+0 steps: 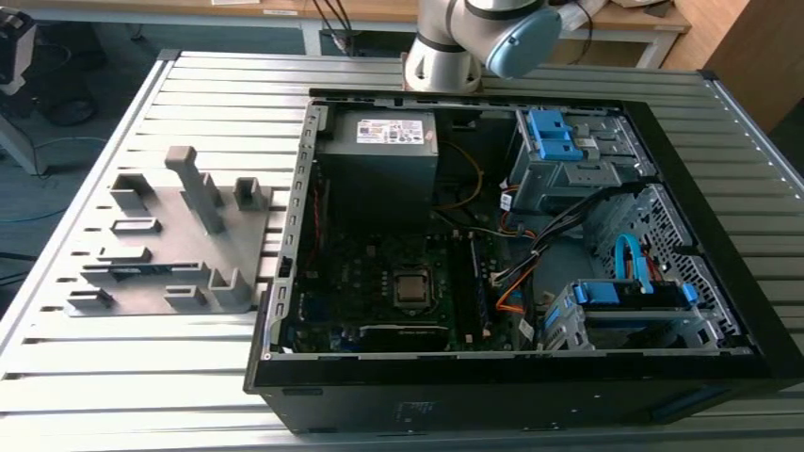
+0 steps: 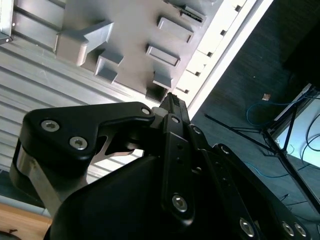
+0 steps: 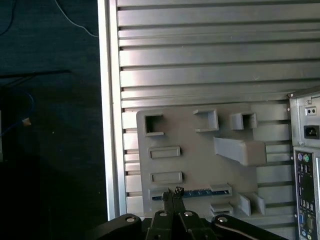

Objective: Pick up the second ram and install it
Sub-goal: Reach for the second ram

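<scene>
Arm (image 1: 484,38) cut off at exterior view's top edge; second ram (image 3: 200,192) partly hidden behind gripper (image 3: 173,191).

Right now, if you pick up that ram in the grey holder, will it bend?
The second ram looks thin and flat, so probably stiff and light, perhaps fragile. Seated in a slot of the grey fixture, it likely resists nudges.

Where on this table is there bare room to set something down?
Bare slats run along the table between the grey fixture and the table's edge at the exterior view's bottom, and again above the fixture. The computer case is crowded with cables.
</scene>
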Controlling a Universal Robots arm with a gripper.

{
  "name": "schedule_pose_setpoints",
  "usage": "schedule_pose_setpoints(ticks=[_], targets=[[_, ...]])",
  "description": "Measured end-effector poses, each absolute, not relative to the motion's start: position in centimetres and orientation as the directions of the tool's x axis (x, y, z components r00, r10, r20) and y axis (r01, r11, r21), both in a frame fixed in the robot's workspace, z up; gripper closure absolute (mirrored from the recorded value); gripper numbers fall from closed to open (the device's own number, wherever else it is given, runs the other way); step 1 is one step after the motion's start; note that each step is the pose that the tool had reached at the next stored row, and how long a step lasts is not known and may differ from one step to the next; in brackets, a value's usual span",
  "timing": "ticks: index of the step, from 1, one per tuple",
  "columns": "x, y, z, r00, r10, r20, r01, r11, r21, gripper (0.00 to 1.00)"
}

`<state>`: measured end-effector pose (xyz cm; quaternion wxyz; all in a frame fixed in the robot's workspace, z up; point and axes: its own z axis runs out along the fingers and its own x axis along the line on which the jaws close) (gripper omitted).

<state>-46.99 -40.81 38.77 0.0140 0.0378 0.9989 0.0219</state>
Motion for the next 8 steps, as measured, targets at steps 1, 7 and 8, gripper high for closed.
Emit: schedule_pose_setpoints(ticks=[1,7,8], targets=[[-47.05,-41.03,38.73,-0.997,0.076,-0.026,0.075,0.996,0.045,0.9],[-47.05,-41.13,38.67,-0.997,0.076,-0.026,0.075,0.996,0.045,0.9],[-47.05,-41.14,38.67,-0.997,0.076,-0.026,0.075,0.996,0.045,0.9]])
